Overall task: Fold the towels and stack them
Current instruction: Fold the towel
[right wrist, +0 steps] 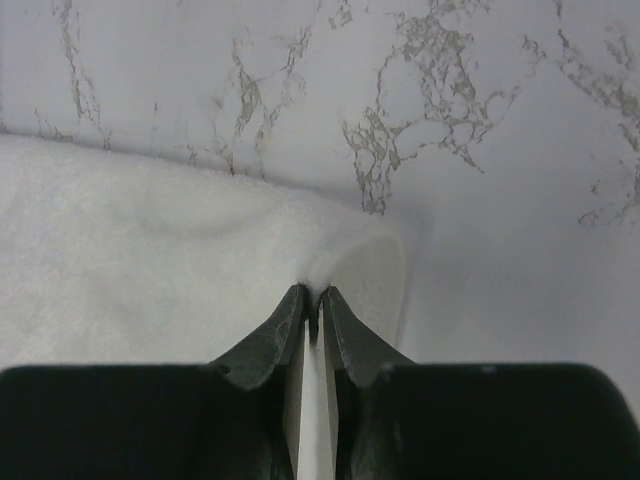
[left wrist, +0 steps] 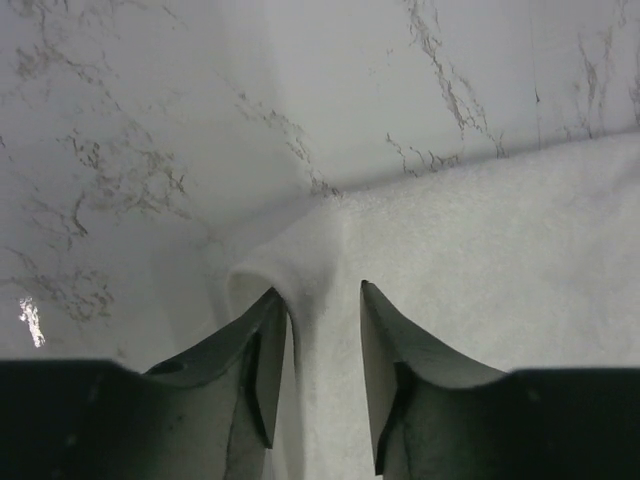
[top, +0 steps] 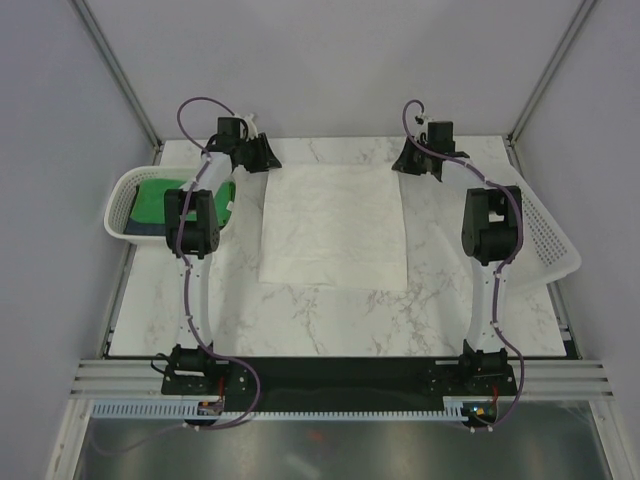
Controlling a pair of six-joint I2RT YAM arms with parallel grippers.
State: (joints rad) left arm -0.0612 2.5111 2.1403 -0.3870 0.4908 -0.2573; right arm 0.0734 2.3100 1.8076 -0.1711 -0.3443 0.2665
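The table (top: 330,310) has a white marble-pattern top. One white towel (top: 335,225) lies flat on it, spread from the left gripper (top: 268,163) across to the right gripper (top: 408,165) and back toward the arm bases, so that each gripper sits at one far corner. A white perforated basket (top: 118,205) stands outboard of the left gripper. A second basket (top: 545,235) lies tilted outboard of the right gripper, reaching past the table edge.
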